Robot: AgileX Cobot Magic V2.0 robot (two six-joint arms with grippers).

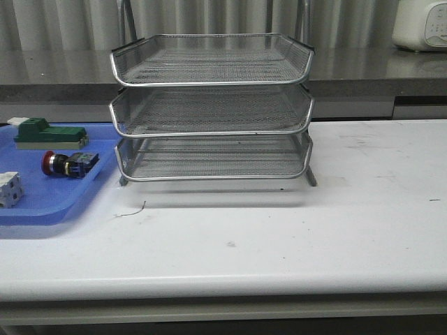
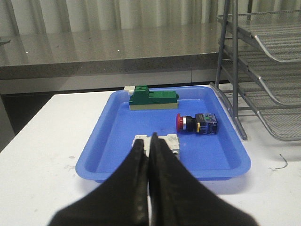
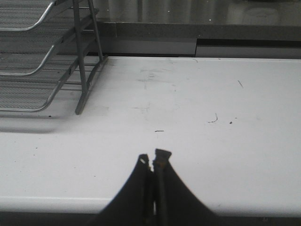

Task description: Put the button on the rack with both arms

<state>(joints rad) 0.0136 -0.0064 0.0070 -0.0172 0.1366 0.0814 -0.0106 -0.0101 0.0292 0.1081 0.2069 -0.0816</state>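
The button [image 1: 66, 164] with its red head lies on its side in the blue tray [image 1: 42, 209] at the table's left; it also shows in the left wrist view [image 2: 196, 122]. The silver wire-mesh rack [image 1: 213, 108] stands at the middle back, its three tiers empty. My left gripper [image 2: 149, 141] is shut and empty, raised at the tray's near side, over the small white block [image 2: 157, 143]. My right gripper [image 3: 153, 157] is shut and empty over the bare table near its front edge, right of the rack [image 3: 42, 61]. Neither gripper shows in the front view.
The tray also holds a green-and-beige block [image 1: 47, 134] at its back and the small white block [image 1: 8, 188] at its front left. A grey counter [image 1: 391, 70] runs behind the table with a white appliance [image 1: 421, 24] on it. A thin wire scrap [image 1: 133, 209] lies before the rack.
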